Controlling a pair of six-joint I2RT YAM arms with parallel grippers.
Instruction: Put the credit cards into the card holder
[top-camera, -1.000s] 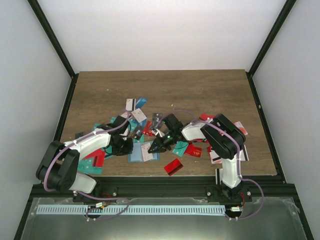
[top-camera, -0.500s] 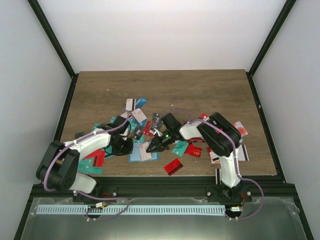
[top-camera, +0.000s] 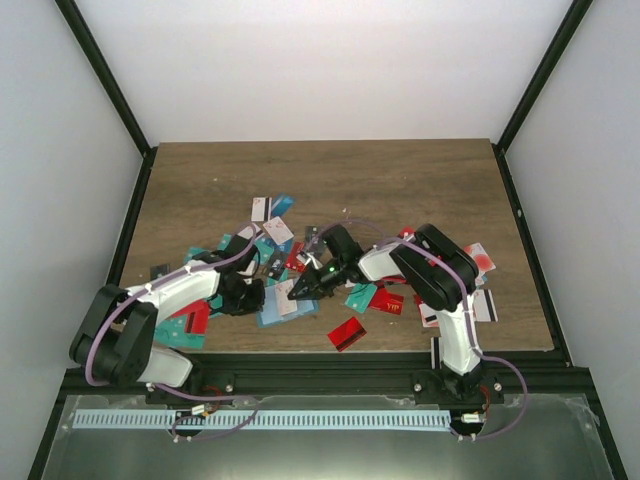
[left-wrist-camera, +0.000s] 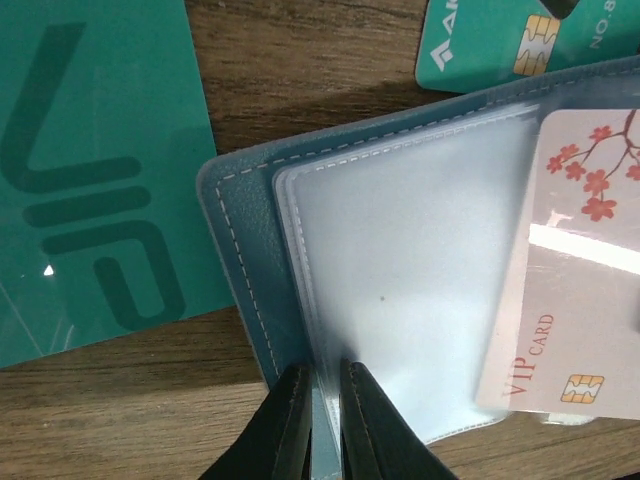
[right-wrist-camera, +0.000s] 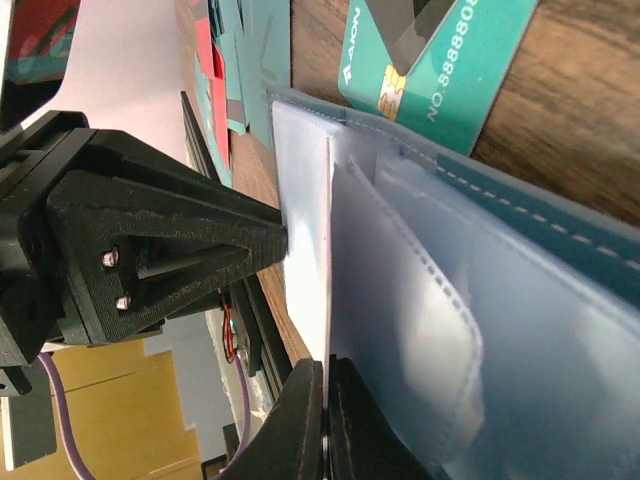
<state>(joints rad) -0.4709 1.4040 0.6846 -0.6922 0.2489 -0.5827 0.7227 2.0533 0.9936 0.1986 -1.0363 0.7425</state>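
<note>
The card holder (top-camera: 283, 306) lies open near the front edge, teal-blue with clear sleeves (left-wrist-camera: 410, 270). My left gripper (top-camera: 256, 296) is shut on the holder's near edge (left-wrist-camera: 322, 420), pinching the cover and a sleeve. My right gripper (top-camera: 297, 290) is shut on a white card (right-wrist-camera: 305, 250) with a red blossom and VIP print (left-wrist-camera: 580, 290). The card lies over the sleeves at the holder's middle, held edge-on in the right wrist view (right-wrist-camera: 325, 400). More credit cards in red, teal, white and black lie scattered around the holder (right-wrist-camera: 540, 240).
A teal VIP card (left-wrist-camera: 90, 170) lies left of the holder and a teal numbered card (right-wrist-camera: 440, 60) beyond it. A red card (top-camera: 346, 334) lies near the front edge. The left gripper's black body (right-wrist-camera: 130, 240) sits close to the white card.
My right gripper has moved left with the white card, bringing it over the holder's sleeves. My left gripper has stayed clamped on the holder.
</note>
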